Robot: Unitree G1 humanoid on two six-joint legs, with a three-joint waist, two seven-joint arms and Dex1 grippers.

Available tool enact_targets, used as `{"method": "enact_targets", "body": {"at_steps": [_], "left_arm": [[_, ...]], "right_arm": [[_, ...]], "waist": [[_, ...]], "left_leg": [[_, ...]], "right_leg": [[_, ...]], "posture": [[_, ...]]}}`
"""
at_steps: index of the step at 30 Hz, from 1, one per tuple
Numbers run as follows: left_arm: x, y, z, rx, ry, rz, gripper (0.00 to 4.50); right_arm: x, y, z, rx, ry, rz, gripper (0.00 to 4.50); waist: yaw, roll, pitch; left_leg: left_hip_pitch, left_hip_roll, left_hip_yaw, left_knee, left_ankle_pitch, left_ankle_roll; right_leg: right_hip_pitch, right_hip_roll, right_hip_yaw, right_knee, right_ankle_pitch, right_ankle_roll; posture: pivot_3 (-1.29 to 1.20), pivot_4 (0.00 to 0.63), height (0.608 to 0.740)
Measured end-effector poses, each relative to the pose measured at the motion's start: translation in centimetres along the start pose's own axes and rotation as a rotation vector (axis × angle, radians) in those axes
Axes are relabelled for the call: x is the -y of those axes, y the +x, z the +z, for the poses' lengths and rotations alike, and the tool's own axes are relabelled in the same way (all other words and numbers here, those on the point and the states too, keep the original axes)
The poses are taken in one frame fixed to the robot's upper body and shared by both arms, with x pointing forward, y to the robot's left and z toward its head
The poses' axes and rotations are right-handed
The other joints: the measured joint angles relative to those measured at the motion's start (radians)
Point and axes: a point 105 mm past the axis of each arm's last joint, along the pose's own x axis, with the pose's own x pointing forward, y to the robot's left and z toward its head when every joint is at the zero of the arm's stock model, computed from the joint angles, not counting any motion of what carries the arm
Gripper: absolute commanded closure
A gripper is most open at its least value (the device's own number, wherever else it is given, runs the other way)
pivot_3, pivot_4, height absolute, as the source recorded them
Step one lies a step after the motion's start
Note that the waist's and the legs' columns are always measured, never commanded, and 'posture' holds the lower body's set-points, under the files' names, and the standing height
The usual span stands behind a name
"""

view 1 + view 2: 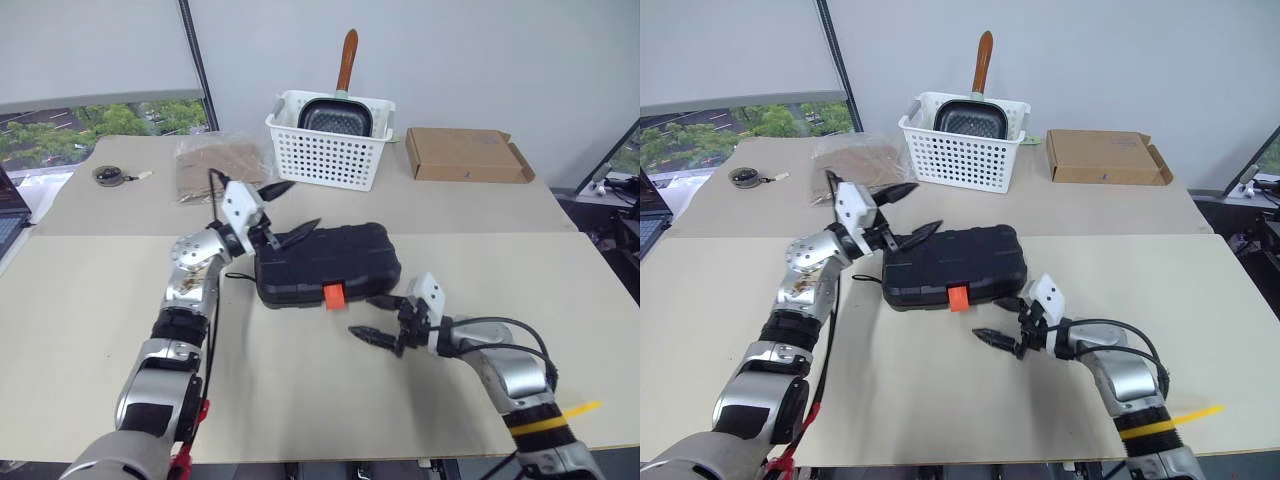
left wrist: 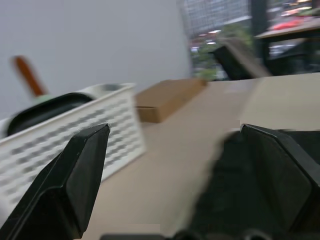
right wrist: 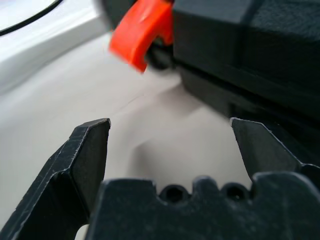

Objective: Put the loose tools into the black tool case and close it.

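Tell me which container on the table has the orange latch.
The black tool case, lying shut between the two pincers. The white basket holds a pan, and the cardboard box is plain; neither has a latch.

Soft even daylight, blurred wrist views

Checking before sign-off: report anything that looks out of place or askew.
Nothing stands out. The black tool case lies flat and closed on the table, orange latch at its front edge; both grippers are open and empty.

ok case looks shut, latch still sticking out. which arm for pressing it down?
Right, probably. The right gripper hangs open just in front of the orange latch on the black tool case. The left gripper, also open, is at the case's far left corner.
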Motion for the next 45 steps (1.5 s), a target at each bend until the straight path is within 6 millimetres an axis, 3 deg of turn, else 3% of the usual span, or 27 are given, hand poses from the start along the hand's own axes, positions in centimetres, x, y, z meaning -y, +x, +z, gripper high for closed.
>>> {"method": "enact_targets", "body": {"at_steps": [4, 7, 11, 17, 19, 20, 32, 45], "left_arm": [[1.4, 0.7, -1.4, -0.075, 0.010, -0.068, 0.01], [2.5, 1.2, -3.8, -0.176, -0.005, -0.088, 0.01], [2.3, 2.3, -4.7, -0.258, 0.034, -0.070, 0.01], [2.7, 2.9, -5.7, -0.297, 0.049, -0.034, 0.01], [2.8, 3.0, -5.8, -0.304, 0.048, -0.023, 0.01], [2.9, 3.0, -6.0, -0.308, 0.039, -0.016, 0.00], [3.6, 3.3, -6.0, -0.309, 0.024, 0.021, 0.00], [3.5, 2.9, -5.9, -0.316, 0.029, 0.038, 0.00]], "right_arm": [[3.4, -0.1, 1.5, 0.071, -0.008, -0.194, 0.05], [4.0, -0.4, 2.1, 0.093, -0.010, -0.244, 0.05], [2.0, -0.7, 2.5, 0.087, 0.007, -0.211, 0.05], [-1.2, 0.2, 2.7, 0.052, 0.054, -0.221, 0.05], [-1.8, 0.2, 2.5, 0.032, 0.060, -0.230, 0.05], [-1.9, 0.0, 2.2, 0.012, 0.069, -0.246, 0.57], [-1.7, 1.1, 1.5, -0.053, 0.112, -0.328, 4.45], [-1.0, 2.3, 1.8, -0.045, 0.122, -0.338, 4.45]], "waist": [[0.000, 0.000, 0.000], [0.000, 0.000, 0.000], [0.003, 0.003, -0.003], [0.005, 0.004, -0.008], [0.005, 0.003, -0.011], [0.005, 0.002, -0.013], [0.007, -0.002, -0.020], [0.003, -0.002, -0.020]], "left_leg": [[0.000, 0.000, 0.000, -0.001, 0.001, 0.000], [-0.001, 0.000, -0.001, -0.002, 0.001, 0.001], [0.000, -0.001, -0.001, -0.002, -0.001, 0.003], [0.004, -0.001, -0.003, -0.001, -0.002, 0.004], [0.004, -0.001, -0.003, -0.001, -0.005, -0.002], [0.005, -0.001, -0.003, -0.001, -0.005, -0.002], [0.004, -0.002, -0.003, -0.001, -0.003, 0.005], [0.003, -0.002, -0.003, -0.002, -0.003, 0.005]], "right_leg": [[0.000, 0.000, 0.000, 0.001, 0.000, 0.000], [-0.001, 0.001, 0.000, 0.000, 0.000, 0.000], [0.001, 0.000, 0.000, 0.000, 0.000, 0.000], [0.005, -0.004, -0.001, -0.001, 0.000, 0.002], [0.006, -0.005, -0.001, -0.001, 0.000, 0.002], [0.007, -0.006, -0.001, -0.001, 0.000, 0.002], [0.007, -0.008, -0.001, -0.002, 0.000, 0.003], [0.005, -0.007, -0.001, -0.003, 0.000, 0.003]], "posture": [[0.00, 0.150, 0.700], [0.00, 0.150, 0.700], [0.00, 0.150, 0.700], [0.00, 0.150, 0.700], [0.00, 0.150, 0.700], [0.00, 0.150, 0.700], [0.00, 0.150, 0.700], [0.00, 0.150, 0.700]]}}
